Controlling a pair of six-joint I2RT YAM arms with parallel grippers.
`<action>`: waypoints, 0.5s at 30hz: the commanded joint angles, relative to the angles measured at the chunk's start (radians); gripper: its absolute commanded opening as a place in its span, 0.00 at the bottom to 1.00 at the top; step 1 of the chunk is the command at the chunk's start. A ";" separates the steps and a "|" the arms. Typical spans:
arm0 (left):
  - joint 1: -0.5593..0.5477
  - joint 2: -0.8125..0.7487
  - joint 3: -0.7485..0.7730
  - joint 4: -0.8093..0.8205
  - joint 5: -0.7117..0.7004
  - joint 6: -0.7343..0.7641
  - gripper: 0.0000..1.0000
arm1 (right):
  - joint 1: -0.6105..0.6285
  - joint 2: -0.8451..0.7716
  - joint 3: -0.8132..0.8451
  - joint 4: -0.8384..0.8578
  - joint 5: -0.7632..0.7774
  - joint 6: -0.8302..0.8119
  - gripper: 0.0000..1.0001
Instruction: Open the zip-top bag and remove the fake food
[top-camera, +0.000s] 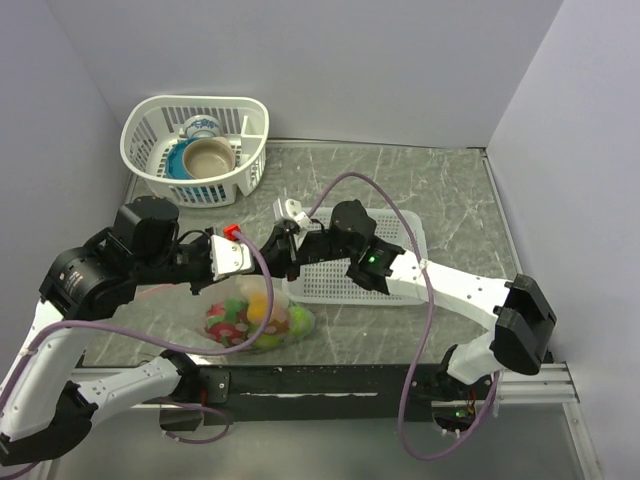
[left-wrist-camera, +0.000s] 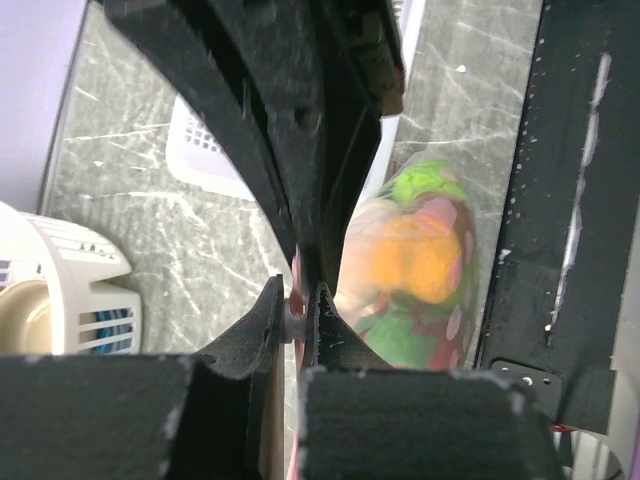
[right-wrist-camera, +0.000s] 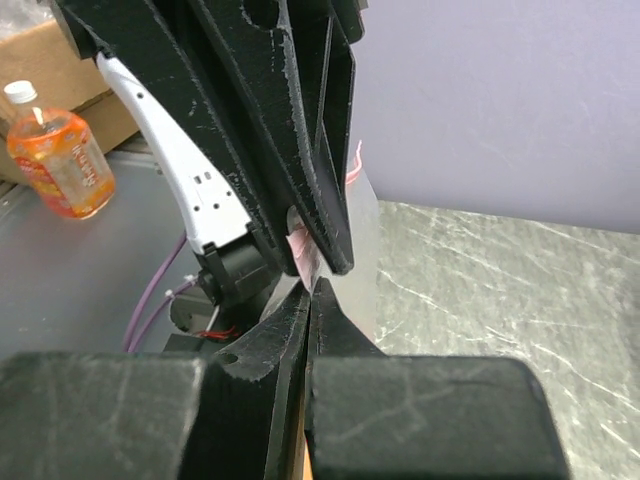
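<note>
- The left gripper (left-wrist-camera: 303, 287) is clamped tight on the top edge of the bag (top-camera: 262, 312). The right gripper (right-wrist-camera: 318, 275) pinches its pink zipper strip (right-wrist-camera: 300, 245) and clear film.
- In the top view the bag sags at lower centre, just left of a white mesh tray (top-camera: 405, 245). Glossy toy food (left-wrist-camera: 418, 262) sits inside.
- Only the right wrist view shows an orange bottle (right-wrist-camera: 60, 165), upper left.

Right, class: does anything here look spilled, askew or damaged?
Nothing stands out. The zip-top bag is pinched at its pink strip by the left gripper and right gripper, fake food inside, none spilled.
</note>
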 joint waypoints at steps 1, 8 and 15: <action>0.000 -0.043 -0.012 -0.037 -0.115 0.023 0.01 | -0.012 -0.114 -0.015 0.167 0.056 0.025 0.00; 0.009 -0.153 -0.110 0.097 -0.333 -0.082 0.01 | -0.022 -0.238 -0.185 0.372 0.280 0.076 0.00; 0.029 -0.200 -0.176 0.084 -0.415 -0.112 0.01 | -0.022 -0.321 -0.304 0.477 0.457 0.125 0.00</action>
